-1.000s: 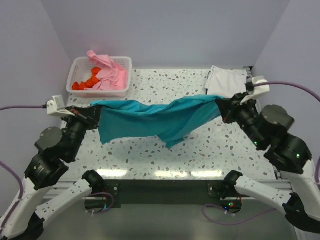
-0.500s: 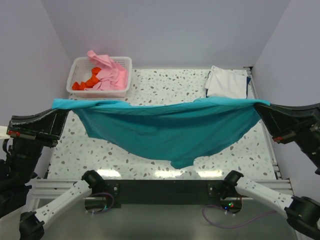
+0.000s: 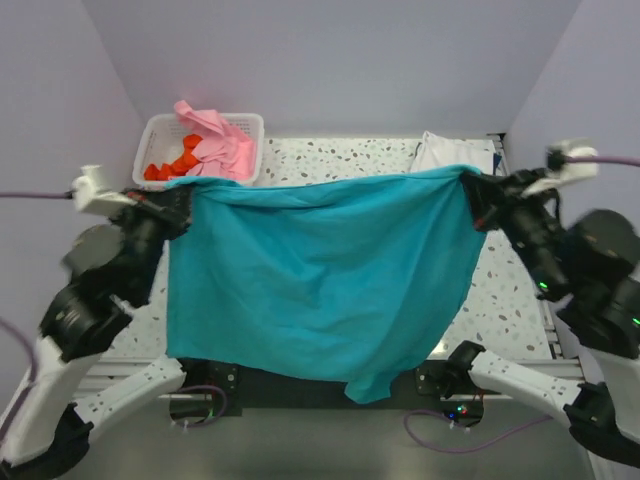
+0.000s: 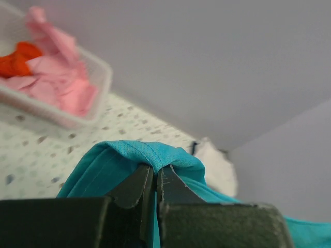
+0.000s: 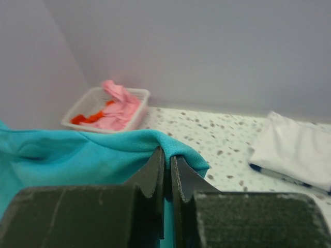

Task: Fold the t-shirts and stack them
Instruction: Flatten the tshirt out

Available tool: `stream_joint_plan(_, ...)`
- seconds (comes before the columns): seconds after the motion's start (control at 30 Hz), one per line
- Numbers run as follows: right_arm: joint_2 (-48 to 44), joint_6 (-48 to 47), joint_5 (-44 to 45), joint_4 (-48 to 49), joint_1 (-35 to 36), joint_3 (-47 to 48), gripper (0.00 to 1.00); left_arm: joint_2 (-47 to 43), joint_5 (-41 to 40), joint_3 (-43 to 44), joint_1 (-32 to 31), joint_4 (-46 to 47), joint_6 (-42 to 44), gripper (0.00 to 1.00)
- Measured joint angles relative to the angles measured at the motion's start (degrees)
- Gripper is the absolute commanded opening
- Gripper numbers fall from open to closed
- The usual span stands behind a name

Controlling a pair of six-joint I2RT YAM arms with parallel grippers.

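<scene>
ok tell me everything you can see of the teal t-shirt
The teal t-shirt is plain soft cloth, held up spread wide like a curtain. The left gripper and right gripper, both shut, each pinch one end of its upper edge. Its wrinkled lower edge hides the table's near edge.

Teal t-shirt point(image 3: 320, 270) — matt cloth, basket point(image 3: 257, 140) — white plastic

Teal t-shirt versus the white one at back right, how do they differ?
The teal t-shirt hangs spread open; the white t-shirt lies folded on the table. The left gripper and right gripper pinch the teal one's top corners; no gripper holds the white. Both are plain cloth.
</scene>
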Motion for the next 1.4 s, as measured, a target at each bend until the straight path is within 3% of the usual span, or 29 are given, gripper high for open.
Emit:
stream_joint_plan(0.1,9.5,-2.0,9.8,3.2,-0.3,-4.4,0.01,12.9,-9.7,-4.3,0.7,-5.9,-5.9,0.07)
stream_joint_plan(0.13,13.1,-2.4,10.8,4.2,-1.0,-5.4,0.06,17.4,-10.3,-5.8,1.9,-7.0,-6.8,0.04)
stream_joint_plan(0.17,17.5,-2.5,11.2,5.9,-2.5,-6.9,0.08,22.9,-10.4,-7.5,4.0,-7.6,-7.3,0.09)
stream_joint_plan(0.2,21.7,-2.5,10.1,7.4,-4.5,-8.4,0.14,28.7,-9.5,-9.2,6.7,-7.4,-7.4,0.33)
stream_joint_plan(0.23,27.0,-2.1,7.5,8.9,-7.1,-9.9,0.44,34.9,-8.4,-10.9,9.9,-7.8,-7.5,0.73)
stream_joint_plan(0.27,31.3,-1.7,6.0,9.8,-9.4,-10.7,0.65,40.4,-7.8,-11.9,12.7,-8.6,-7.6,1.0)
stream_joint_plan(0.33,42.2,-0.7,2.7,9.5,-14.6,-11.1,0.99,49.8,-7.3,-12.5,16.6,-10.5,-8.6,1.0)
stream_joint_plan(0.47,53.8,-0.3,0.3,6.6,-18.9,-11.4,0.99,54.5,-6.2,-12.8,17.9,-12.3,-8.2,1.0)
stream_joint_plan(0.8,44.0,1.8,-7.6,8.2,-17.7,-15.4,0.99,46.2,-1.2,-16.0,17.6,-5.2,-4.6,1.0)
stream_joint_plan(0.97,42.0,3.5,-16.9,11.2,-17.7,-22.7,0.99,43.8,1.2,-19.8,17.6,-3.7,-3.9,1.0)
stream_joint_plan(1.13,42.1,5.1,-25.4,13.3,-17.4,-29.3,0.99,37.0,5.4,-25.5,18.8,-0.9,-2.5,1.0)
stream_joint_plan(1.4,50.9,6.1,-27.7,15.5,-16.9,-26.9,0.99,35.1,9.4,-32.0,20.4,2.7,-2.0,1.0)
